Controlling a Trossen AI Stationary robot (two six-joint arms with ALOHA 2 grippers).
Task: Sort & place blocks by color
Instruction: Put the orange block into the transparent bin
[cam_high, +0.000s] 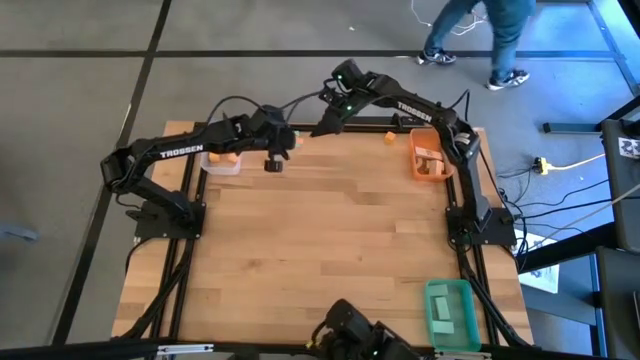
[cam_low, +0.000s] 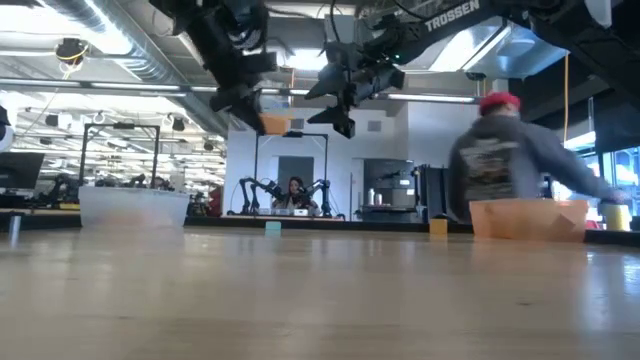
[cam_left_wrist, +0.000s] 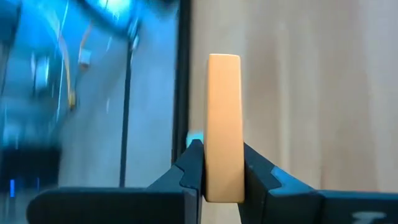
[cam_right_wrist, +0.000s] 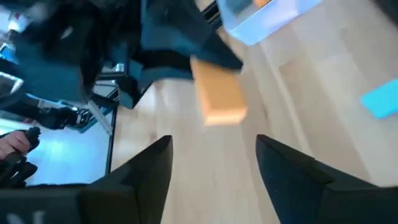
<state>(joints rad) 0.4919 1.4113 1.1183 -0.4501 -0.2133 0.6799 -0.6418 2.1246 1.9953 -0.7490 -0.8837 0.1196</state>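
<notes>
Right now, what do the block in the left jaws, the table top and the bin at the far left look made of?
Block: probably wood, pale orange-tan, matte, square edges; no grain is visible, so painted wood or plastic stays possible. It sits clamped in the left gripper.
Table top: wood, butcher-block look, with long glued strips and visible grain.
Far-left bin: translucent, whitish plastic; the room shows faintly through its walls.

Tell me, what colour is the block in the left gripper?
Pale orange. The block shows best in the left wrist view, clamped in the left gripper.
</notes>
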